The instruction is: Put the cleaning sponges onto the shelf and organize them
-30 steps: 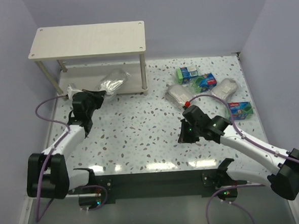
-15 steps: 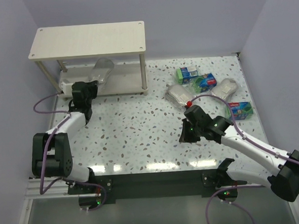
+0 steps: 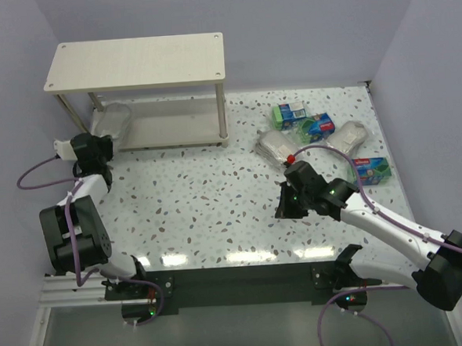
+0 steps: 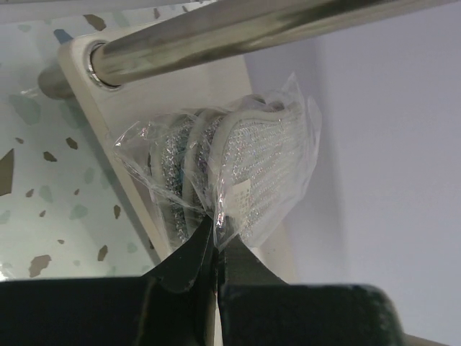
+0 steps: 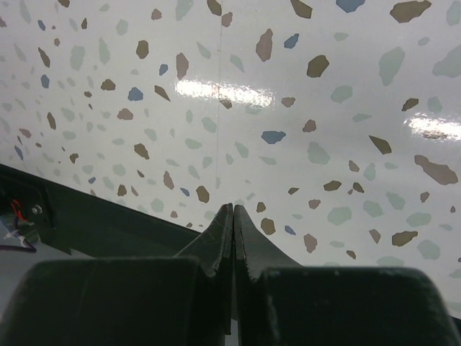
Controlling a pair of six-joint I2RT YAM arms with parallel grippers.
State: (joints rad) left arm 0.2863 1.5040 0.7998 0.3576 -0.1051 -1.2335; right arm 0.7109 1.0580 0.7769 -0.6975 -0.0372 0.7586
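Note:
My left gripper [image 3: 97, 142] is shut on the clear wrap of a silvery scourer pack [image 3: 115, 118], held at the left end of the shelf's lower board [image 3: 173, 129]. The left wrist view shows the pack [image 4: 238, 169] pinched at its edge beside a shelf leg [image 4: 238, 25]. The shelf's top board [image 3: 134, 61] is bare. My right gripper [image 3: 287, 211] is shut and empty over the table; the right wrist view [image 5: 233, 213] shows speckled tabletop and the black rail at its edge. Two scourer packs [image 3: 277, 145] [image 3: 350, 137] and three green sponge packs [image 3: 290, 113] [image 3: 319, 125] [image 3: 370, 168] lie at the right back.
The speckled white table [image 3: 209, 198] is walled by lilac panels. A black rail [image 3: 245, 278] runs along the near edge between the arm bases. Purple cables loop beside both arms.
My left gripper has carried the scourer pack left along the shelf's lower board, from near its middle to its left end. The right arm has hardly moved.

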